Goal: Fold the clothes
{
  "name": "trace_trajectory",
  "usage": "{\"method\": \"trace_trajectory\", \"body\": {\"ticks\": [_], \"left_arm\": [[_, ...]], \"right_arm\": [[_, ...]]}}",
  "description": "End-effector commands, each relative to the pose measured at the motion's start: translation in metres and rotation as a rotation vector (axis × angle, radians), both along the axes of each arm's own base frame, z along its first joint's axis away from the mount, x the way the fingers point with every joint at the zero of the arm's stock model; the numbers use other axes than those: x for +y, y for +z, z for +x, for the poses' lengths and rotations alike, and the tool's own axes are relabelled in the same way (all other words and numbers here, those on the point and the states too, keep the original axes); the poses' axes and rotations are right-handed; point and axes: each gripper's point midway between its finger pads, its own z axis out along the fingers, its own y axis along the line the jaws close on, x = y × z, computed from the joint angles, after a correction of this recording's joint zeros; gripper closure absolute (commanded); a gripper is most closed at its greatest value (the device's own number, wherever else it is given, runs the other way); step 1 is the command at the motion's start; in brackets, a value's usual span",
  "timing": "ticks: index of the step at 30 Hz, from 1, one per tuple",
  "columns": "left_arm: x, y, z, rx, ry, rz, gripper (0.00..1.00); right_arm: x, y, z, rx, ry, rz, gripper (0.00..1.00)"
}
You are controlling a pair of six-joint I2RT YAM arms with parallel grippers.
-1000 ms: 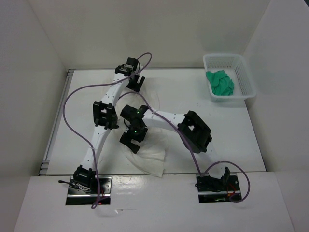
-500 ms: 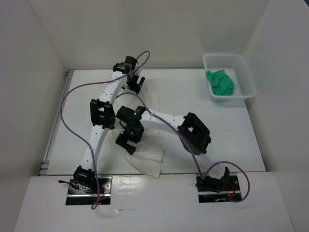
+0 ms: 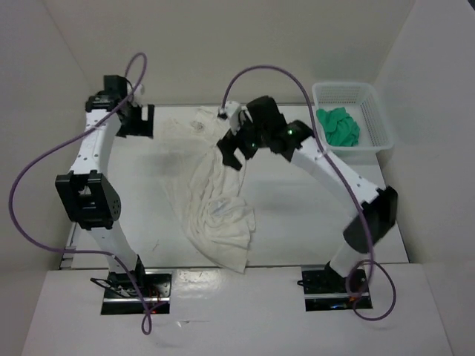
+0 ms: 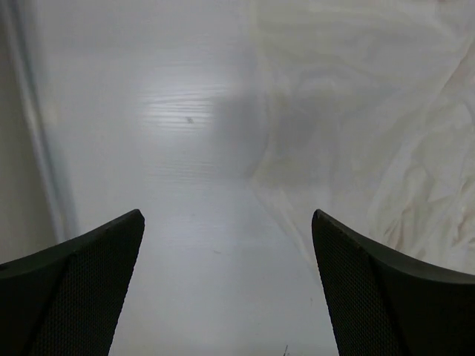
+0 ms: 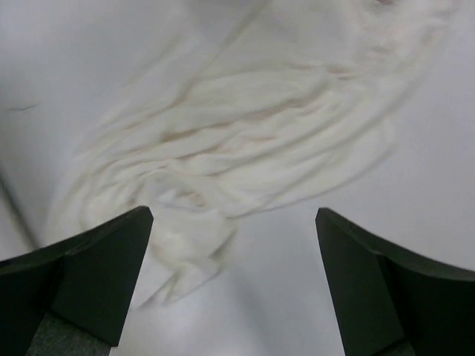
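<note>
Item: table (image 3: 312, 215), white, walled on three sides, carrying everything below. Item: the clothes (image 3: 219, 215), one large white garment. It lies as a long rumpled band from the far centre of the table down to the near centre, a thinner flat part spread at the far end and the bulk gathered in ridges at the near end. Condition: unfolded and not squared, so the step in hand is judged to be spreading or re-gripping before any first fold. The next move calls for each gripper to descend onto a separate edge or corner of the fabric, close on it and draw the cloth flat. Item: white mesh basket (image 3: 382, 137), far right, well apart from the garment. Item: green cloth (image 3: 338, 126), bunched inside that basket. Item: right gripper (image 3: 230, 152), over the far centre of the garment with its jaws spread wide and nothing between them. In its wrist view the creased garment (image 5: 245, 133) lies below and beyond the fingers (image 5: 89, 282), apart from them. Item: left gripper (image 3: 147, 122), at the far left, jaws likewise wide and holding nothing. In its wrist view bare table shows between the fingers (image 4: 371, 289), and the garment's flat edge (image 4: 371, 111) lies to the right, near but not touching.
</note>
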Motion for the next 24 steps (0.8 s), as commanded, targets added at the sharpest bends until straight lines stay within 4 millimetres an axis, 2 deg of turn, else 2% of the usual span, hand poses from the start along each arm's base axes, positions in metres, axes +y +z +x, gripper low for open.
{"method": "trace_trajectory", "body": {"ticks": [1, 3, 4, 5, 6, 7, 8, 9, 10, 11, 12, 16, 20, 22, 24], "left_arm": [[-0.062, -0.121, -0.027, 0.271, -0.150, -0.052, 0.01], [-0.071, -0.138, -0.034, 0.294, -0.165, -0.100, 0.01], [-0.076, -0.153, -0.041, 0.327, -0.177, -0.109, 0.01], [-0.076, -0.155, -0.039, 0.317, -0.178, -0.108, 0.01], [-0.078, -0.157, -0.039, 0.315, -0.185, -0.120, 0.01], [-0.078, -0.159, -0.038, 0.312, -0.185, -0.120, 0.01], [-0.082, -0.162, -0.039, 0.314, -0.194, -0.119, 0.01], [-0.083, -0.162, -0.039, 0.313, -0.209, -0.121, 0.01], [-0.083, -0.165, -0.041, 0.316, -0.209, -0.121, 0.01], [-0.083, -0.164, -0.037, 0.300, -0.210, -0.120, 0.01], [-0.083, -0.173, -0.041, 0.325, -0.208, -0.122, 0.01], [-0.087, -0.186, -0.043, 0.351, -0.216, -0.122, 0.01], [-0.091, -0.190, -0.042, 0.354, -0.225, -0.121, 0.01], [-0.091, -0.193, -0.045, 0.363, -0.224, -0.122, 0.01], [-0.091, -0.195, -0.045, 0.363, -0.224, -0.122, 0.01]], "right_arm": [[-0.031, -0.089, 0.094, 0.236, -0.170, -0.061, 0.01], [-0.042, -0.120, 0.118, 0.334, -0.212, -0.110, 0.01], [-0.038, -0.145, 0.133, 0.403, -0.217, -0.144, 0.01], [-0.036, -0.156, 0.139, 0.453, -0.222, -0.140, 0.01], [-0.035, -0.165, 0.146, 0.489, -0.230, -0.138, 0.01], [-0.027, -0.147, 0.169, 0.444, -0.236, -0.091, 0.01], [-0.034, -0.155, 0.169, 0.493, -0.251, -0.119, 0.01], [-0.032, -0.200, 0.169, 0.578, -0.250, -0.162, 0.01], [-0.023, -0.172, 0.186, 0.504, -0.238, -0.106, 0.01], [-0.017, -0.176, 0.189, 0.481, -0.236, -0.109, 0.01], [-0.019, -0.182, 0.194, 0.471, -0.263, -0.120, 0.01], [-0.006, -0.197, 0.183, 0.482, -0.233, -0.154, 0.01], [-0.011, -0.207, 0.186, 0.460, -0.266, -0.204, 0.01], [-0.020, -0.218, 0.189, 0.450, -0.301, -0.251, 0.01], [-0.022, -0.224, 0.186, 0.451, -0.312, -0.287, 0.01]]}}
